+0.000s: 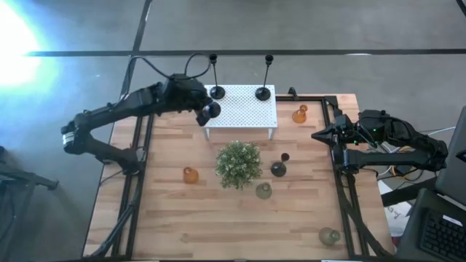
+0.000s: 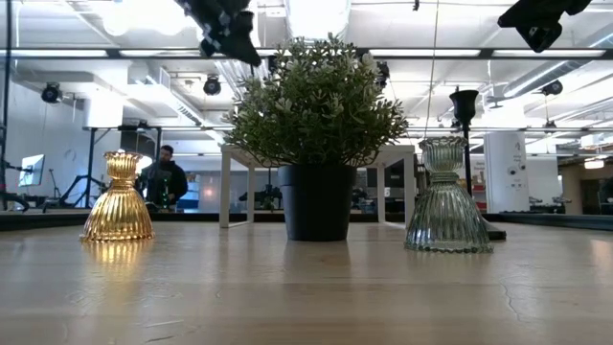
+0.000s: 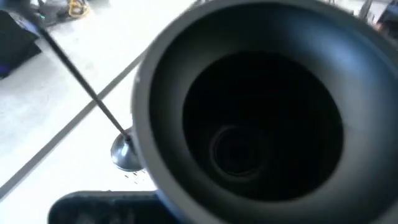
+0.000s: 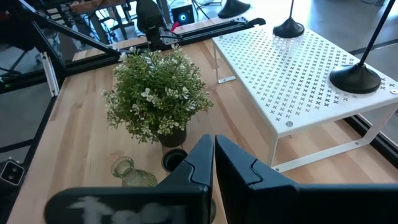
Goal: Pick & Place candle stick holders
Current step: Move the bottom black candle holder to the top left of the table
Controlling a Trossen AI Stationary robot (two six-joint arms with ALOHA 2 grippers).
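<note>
Black holder in the left claw: the left gripper (image 1: 209, 110) is clamped on the thin stem of a dark holder (image 3: 249, 112), held over the near-left corner of the white perforated stand (image 1: 244, 102); the left wrist view looks straight into the holder's open mouth.
Tall stems: two thin black stems stand on round bases on the stand, one (image 1: 217, 92) just behind the left gripper, the other (image 1: 263, 92) further along the stand's back edge.
Right claw: the right gripper (image 1: 318, 135) hangs above the table's right edge, well apart from the stand, its fingers (image 4: 202, 158) pressed together on nothing.
Amber holders: one (image 1: 300, 113) sits between the right gripper and the stand's right end; another (image 1: 190, 175) sits on the wooden table (image 1: 167, 218) forward of the left gripper, left of the green plant (image 1: 238, 163).
Dark holder: a thin-stemmed one (image 1: 285, 156) stands beside the plant, between it and the right gripper.
Clear-grey holders: one (image 1: 263, 191) is near the plant's front; another (image 1: 329, 236) is at the table's front right corner.
</note>
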